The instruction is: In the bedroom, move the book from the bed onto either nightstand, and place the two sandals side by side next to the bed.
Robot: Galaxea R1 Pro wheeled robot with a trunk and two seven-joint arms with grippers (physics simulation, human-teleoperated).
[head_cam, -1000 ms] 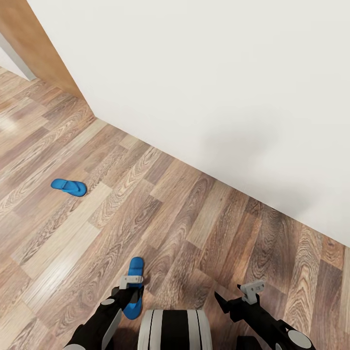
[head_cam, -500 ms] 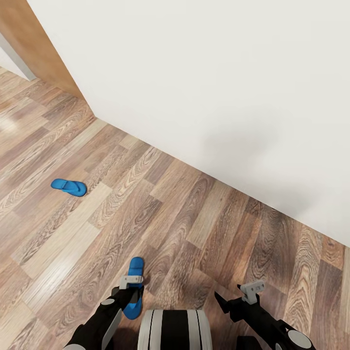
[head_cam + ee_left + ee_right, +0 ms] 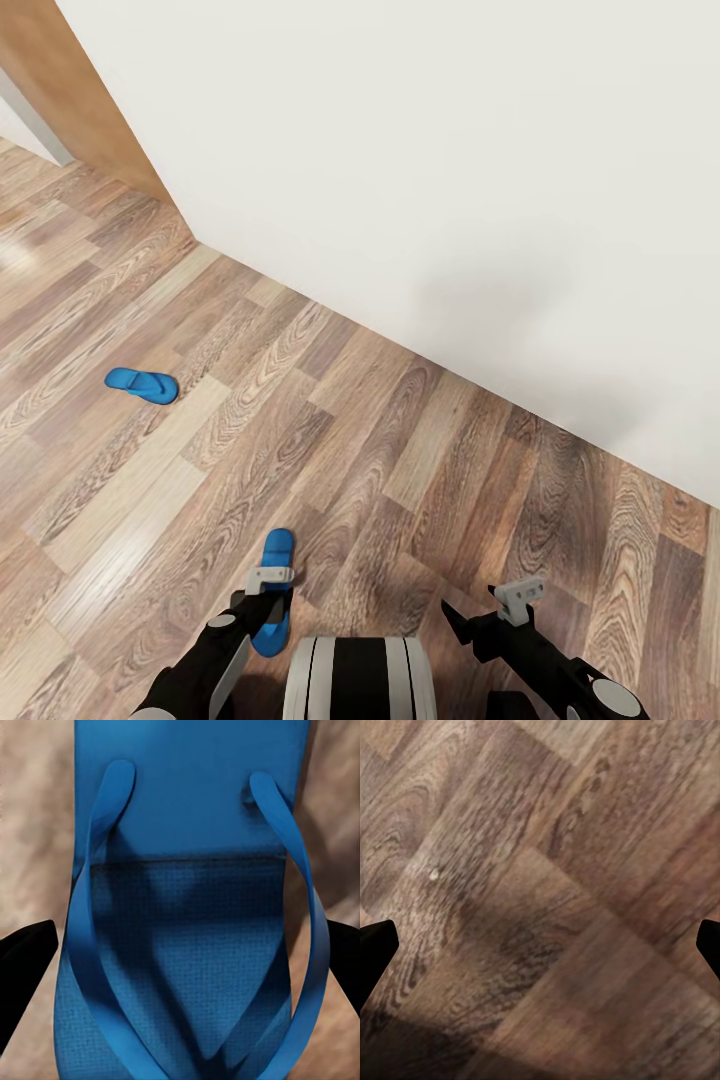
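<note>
- Right now my left gripper (image 3: 268, 600) hangs directly over the near sandal (image 3: 274, 590), close to my trunk (image 3: 360, 680) on the wood-plank floor (image 3: 400, 470).
- L wrist cam: fingers (image 3: 22, 971) spread wide, one each side of that sandal (image 3: 187, 915), w/ floor showing between fingertip and sole on both sides – so open, not gripping. Can't tell if tips touch the floor.
- Sandal lies flat, straps up; its rounded far end pokes out beyond my L wrist in the head view.
- 2nd sandal (image 3: 142, 384) is far off to the left, flat on the floor, well apart from the near one – not side by side.
- My right gripper (image 3: 455, 620) is low at near right, over bare planks; R wrist cam shows both fingertips (image 3: 375, 952) at the frame edges, wide apart, nothing between them but floor (image 3: 540, 900) – open, empty.
- White wall (image 3: 450, 180) runs across the far side; a tan wood panel (image 3: 70, 100) stands at far left.
</note>
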